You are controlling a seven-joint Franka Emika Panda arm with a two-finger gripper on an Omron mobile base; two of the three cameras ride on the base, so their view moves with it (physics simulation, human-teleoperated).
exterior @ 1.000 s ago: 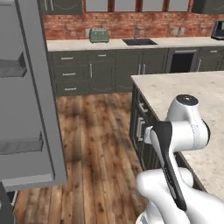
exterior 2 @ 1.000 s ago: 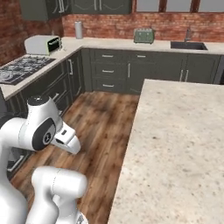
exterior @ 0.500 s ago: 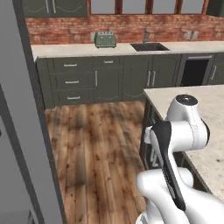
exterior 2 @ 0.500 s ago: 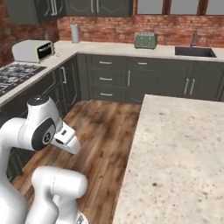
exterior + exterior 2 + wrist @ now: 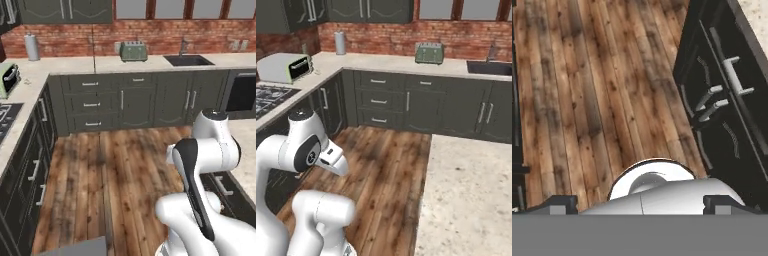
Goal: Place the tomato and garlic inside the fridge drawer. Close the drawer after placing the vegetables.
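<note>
The tomato, the garlic and the fridge drawer are out of view. In the hand view my gripper (image 5: 641, 202) points down at the wooden floor (image 5: 587, 85). Its two dark fingertips (image 5: 559, 202) stand far apart at the bottom edge, open, with nothing held between them. My white arm (image 5: 205, 150) is folded close above the base, also seen from the other side as the arm (image 5: 301, 147).
An L-shaped counter runs along the brick wall with a green toaster (image 5: 133, 50), a sink (image 5: 188, 60), a paper towel roll (image 5: 32, 47), a toaster oven (image 5: 283, 67) and a stove (image 5: 268, 95). The island counter (image 5: 466, 195) is at my right, with dark island cabinets (image 5: 727, 90).
The base has driven, so the whole scene shifted. The open grey fridge door on the left has slid out of the left base view, and the stove-side counter has come in. The arm's pose is unchanged.
</note>
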